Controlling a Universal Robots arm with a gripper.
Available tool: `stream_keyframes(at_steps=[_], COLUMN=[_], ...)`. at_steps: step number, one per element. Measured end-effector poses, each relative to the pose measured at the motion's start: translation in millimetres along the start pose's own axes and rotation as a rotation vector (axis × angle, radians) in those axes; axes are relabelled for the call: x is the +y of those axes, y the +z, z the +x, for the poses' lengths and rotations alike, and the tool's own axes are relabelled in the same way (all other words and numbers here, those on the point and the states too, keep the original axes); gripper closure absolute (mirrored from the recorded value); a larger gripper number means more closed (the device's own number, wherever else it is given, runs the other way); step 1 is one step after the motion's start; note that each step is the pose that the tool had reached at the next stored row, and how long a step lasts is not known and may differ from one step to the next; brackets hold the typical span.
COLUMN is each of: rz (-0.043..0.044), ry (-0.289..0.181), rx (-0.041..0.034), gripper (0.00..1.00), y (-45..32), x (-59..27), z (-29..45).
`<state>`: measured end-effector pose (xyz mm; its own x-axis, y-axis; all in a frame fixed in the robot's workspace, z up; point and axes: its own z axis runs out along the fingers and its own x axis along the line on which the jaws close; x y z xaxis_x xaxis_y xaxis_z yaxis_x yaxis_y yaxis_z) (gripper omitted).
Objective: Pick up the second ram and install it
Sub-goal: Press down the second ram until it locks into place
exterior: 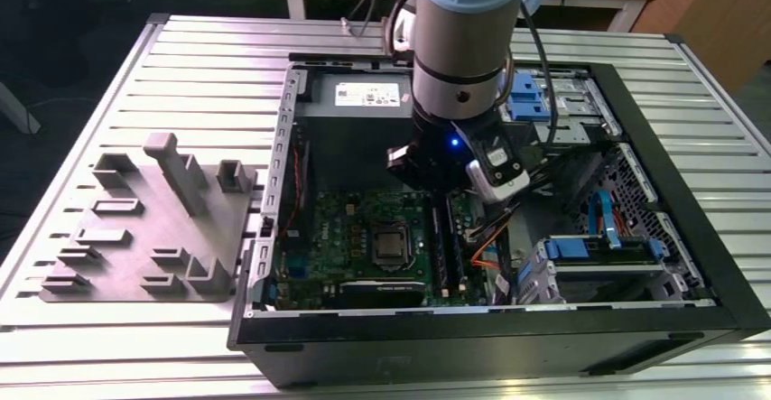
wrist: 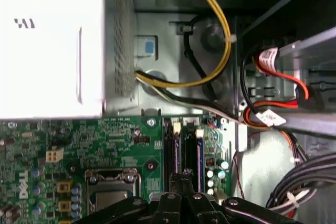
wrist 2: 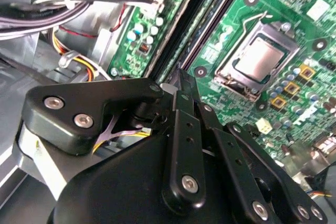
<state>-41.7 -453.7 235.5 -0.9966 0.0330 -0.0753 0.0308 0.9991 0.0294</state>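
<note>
- Black gripper [wrist: 184, 176] low inside the open computer case [exterior: 682, 192], on the end of the arm [exterior: 464, 30], tips right above the memory slots beside the processor socket [wrist 2: 260, 59].
- Fingers [wrist 2: 185, 124] drawn tight together, with no gap between the tips in both wrist views and nothing seen clamped between them.
- Second ram [wrist: 176, 150] judged to be the dark stick standing edge-up in the slot just under the fingertips, on the green motherboard [exterior: 349, 228]. Cannot tell whether fully seated, nor whether touched by the tips.
- Grey fixture [exterior: 133, 237] on the slatted table [exterior: 217, 57], well apart from the case on the exterior view's left, with no stick seen in any of its pockets.
- Looks like the install half of the task: pick-up done, pressing home in hand.
- Probably calls for a straight push down along the slot line, with even pressure over the stick, enough to catch both end clips, and no sideways lean.
- Worth minding the yellow cable [wrist: 223, 40] and the bundled wires near the slots: close by, yet apart from the fingertips.
</note>
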Motion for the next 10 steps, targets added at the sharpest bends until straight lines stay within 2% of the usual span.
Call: stream_keyframes(at_steps=[7, 10], rz=[0.0000, 0.0000], ry=[0.000, 0.000], rx=[0.0000, 0.0000], gripper=[0.93, 0.93], y=[0.7, 1.9], x=[12.6, 15.0], z=[0.5, 0.5])
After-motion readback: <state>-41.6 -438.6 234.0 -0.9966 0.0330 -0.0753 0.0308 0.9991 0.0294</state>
